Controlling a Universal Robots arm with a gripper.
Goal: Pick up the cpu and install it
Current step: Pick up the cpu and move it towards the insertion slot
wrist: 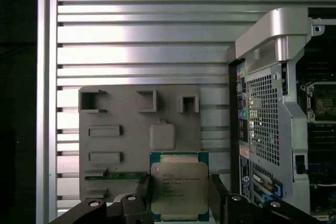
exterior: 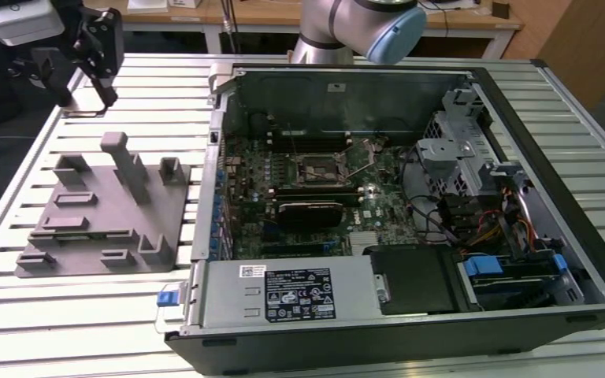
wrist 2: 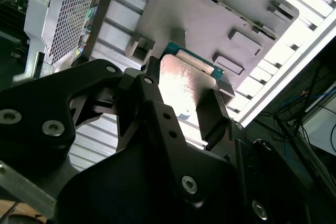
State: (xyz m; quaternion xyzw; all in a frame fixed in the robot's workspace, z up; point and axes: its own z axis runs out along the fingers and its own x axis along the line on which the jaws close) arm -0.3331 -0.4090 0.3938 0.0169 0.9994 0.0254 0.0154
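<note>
Gripper (wrist: pixel 179 199) clamped on cpu (wrist: pixel 179 184), fingers (wrist 2: pixel 212 114) pinching opposite edges. Cpu held up near grey holder (wrist: pixel 121 150). Lines of dark print on cpu lid. Exterior view: gripper at holder's 11 o'clock; computer case (exterior: pixel 345 94) at holder's 3 o'clock, white label (exterior: pixel 299 295) on it.

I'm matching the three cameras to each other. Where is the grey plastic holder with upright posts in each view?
Exterior view: grey holder on the slatted table, at the exterior view's left of the computer case.
Second wrist view: holder behind the gripped cpu, case beside it.
First wrist view: holder under the cpu, case alongside.
Shared landmark: the computer case.
</note>
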